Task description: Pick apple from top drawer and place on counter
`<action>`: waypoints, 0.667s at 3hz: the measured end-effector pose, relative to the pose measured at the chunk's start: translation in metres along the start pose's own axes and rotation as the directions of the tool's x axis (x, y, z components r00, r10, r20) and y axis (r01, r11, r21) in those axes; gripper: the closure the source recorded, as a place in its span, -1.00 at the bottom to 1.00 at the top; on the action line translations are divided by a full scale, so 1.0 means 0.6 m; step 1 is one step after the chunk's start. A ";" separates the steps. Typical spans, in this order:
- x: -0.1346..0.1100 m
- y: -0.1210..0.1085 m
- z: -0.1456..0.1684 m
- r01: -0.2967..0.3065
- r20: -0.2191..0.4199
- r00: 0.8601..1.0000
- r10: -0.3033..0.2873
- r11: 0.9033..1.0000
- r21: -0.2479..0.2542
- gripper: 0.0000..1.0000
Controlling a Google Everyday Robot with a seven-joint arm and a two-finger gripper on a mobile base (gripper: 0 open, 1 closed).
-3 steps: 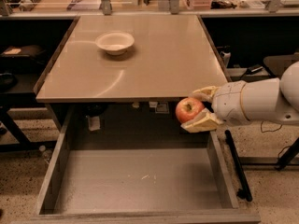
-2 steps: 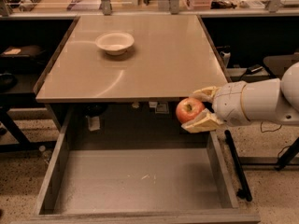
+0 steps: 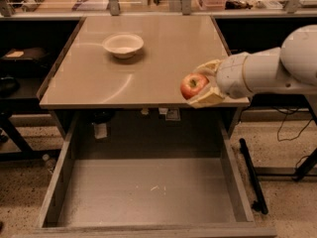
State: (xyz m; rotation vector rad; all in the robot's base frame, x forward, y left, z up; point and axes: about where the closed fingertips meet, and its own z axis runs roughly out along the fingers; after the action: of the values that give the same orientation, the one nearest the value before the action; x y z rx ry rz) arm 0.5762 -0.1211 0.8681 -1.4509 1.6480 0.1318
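- White bowl [image 3: 123, 44]: back-left part of bench [image 3: 163, 63], well apart from the action.
- Top drawer [image 3: 148, 192]: pulled open below bench's front edge, floor bare, no fruit in it.
- Apple [image 3: 193, 85]: off the drawer, held up at bench's front edge near the front-right corner; looks to hang just above the surface, not resting on it.
- End effector [image 3: 204, 85]: comes in from the right w/ arm roughly horizontal, fingers clamped on apple, one above and one below.
- Key relation: free bench surface lies left and back of the apple, so next move prob. a short carry inward, then lower and release.
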 end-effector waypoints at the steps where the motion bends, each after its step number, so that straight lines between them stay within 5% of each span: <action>1: -0.027 -0.083 0.051 0.017 0.030 0.999 -0.017 1.000 -0.017 1.00; 2: -0.039 -0.150 0.101 -0.001 0.061 0.998 0.004 0.999 -0.037 1.00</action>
State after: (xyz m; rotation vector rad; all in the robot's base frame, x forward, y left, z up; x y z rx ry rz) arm 0.6816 -0.0944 0.8898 -1.4586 1.6052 0.2073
